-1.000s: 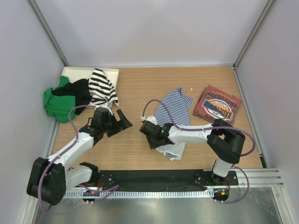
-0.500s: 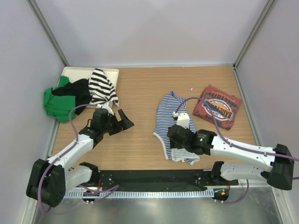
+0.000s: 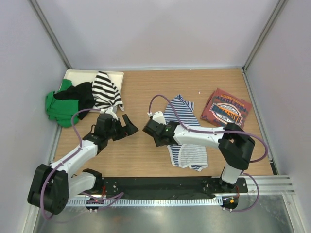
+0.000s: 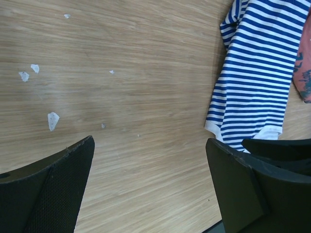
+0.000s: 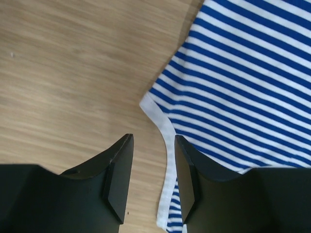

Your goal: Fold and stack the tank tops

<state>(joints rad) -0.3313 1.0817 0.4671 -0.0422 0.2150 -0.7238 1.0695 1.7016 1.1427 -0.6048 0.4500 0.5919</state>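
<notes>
Wooden table (image 3: 141,155), pale walls. Nearest, the right gripper (image 5: 152,145) hovers with its jaws narrowly apart and empty over the white edge (image 5: 164,127) of the striped top (image 3: 183,127), mid-table. It is thin, limp cloth, probably best pinched at that edge. The left gripper (image 4: 150,162) gapes, empty. Farther back lie the red top (image 3: 226,108) and the pile (image 3: 80,97).

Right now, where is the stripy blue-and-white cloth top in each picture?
Top external: the blue-and-white striped cloth tank top lies just right of centre.
Left wrist: the top is in the upper right corner.
Right wrist: the top fills the right side.
Shared landmark: the light wooden table beneath it.
</notes>
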